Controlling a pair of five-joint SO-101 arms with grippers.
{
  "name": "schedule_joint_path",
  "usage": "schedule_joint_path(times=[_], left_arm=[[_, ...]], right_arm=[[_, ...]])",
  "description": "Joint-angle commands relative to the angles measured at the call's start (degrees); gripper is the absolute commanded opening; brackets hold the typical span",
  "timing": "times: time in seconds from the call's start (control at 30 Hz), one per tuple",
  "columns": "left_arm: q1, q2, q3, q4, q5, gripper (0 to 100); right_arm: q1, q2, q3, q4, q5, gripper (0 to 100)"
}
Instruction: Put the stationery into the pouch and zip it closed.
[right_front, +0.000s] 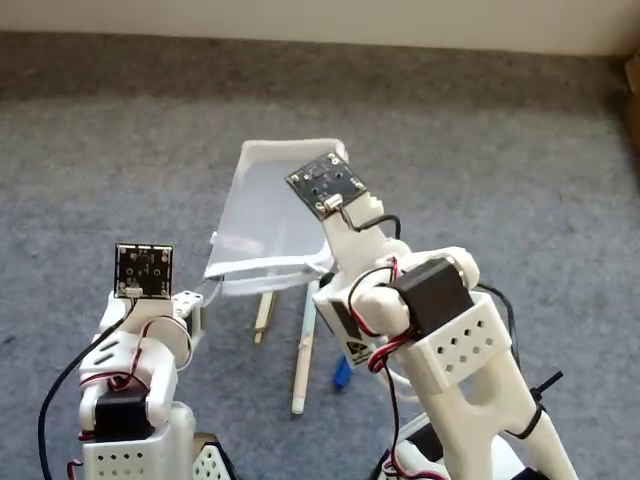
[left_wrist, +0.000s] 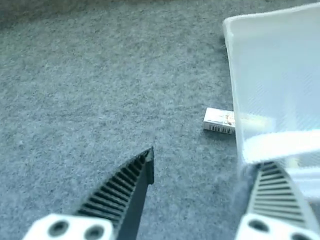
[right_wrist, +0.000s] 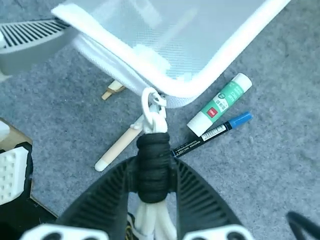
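The white mesh pouch (right_front: 268, 215) lies mid-table, its open edge toward the arms. My right gripper (right_wrist: 153, 172) is shut on the black cord zipper pull (right_wrist: 153, 160) at the pouch's (right_wrist: 175, 40) edge. My left gripper (left_wrist: 200, 185) is open at the pouch's (left_wrist: 275, 80) near left corner, with one finger (left_wrist: 272, 192) touching the edge strip. A small eraser (left_wrist: 219, 121) lies half under the pouch. Outside the pouch lie a green glue stick (right_wrist: 220, 104), a blue-capped pen (right_wrist: 210, 134), a white pen (right_front: 303, 350) and a wooden pencil (right_front: 263, 318).
Grey carpet (right_front: 500, 170) covers the whole surface. The left arm's base (right_front: 130, 420) and the right arm's body (right_front: 450, 340) stand at the near edge, with loose pens between them. The left gripper's finger (right_wrist: 30, 35) sits beside the pouch corner.
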Motion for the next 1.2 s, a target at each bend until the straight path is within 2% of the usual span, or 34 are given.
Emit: schedule_joint_path(times=[0.0,0.23,0.43,0.7,0.93,1.17], left_arm=[[0.84,-0.92,-0.57,-3.52,0.7,30],[3.74,-0.92,0.66,-4.4,0.7,30],[6.11,-0.92,4.44,-8.26,0.53,30],[6.11,-0.92,2.68,-8.09,0.35,14],[6.11,-0.92,-4.88,-0.97,0.35,2],[6.11,-0.92,-9.19,4.04,0.35,1]], right_arm=[[-1.19,-2.15,-4.26,2.33,-0.53,0.5],[-1.71,-2.15,-4.62,2.59,-0.53,0.5],[-7.08,-5.85,-4.44,2.68,-2.55,0.5],[-7.34,-11.47,-3.91,2.33,-2.55,0.5],[-6.81,-11.65,-3.91,2.51,-2.55,0.5],[0.4,-11.91,-3.82,2.24,-2.55,1.5]])
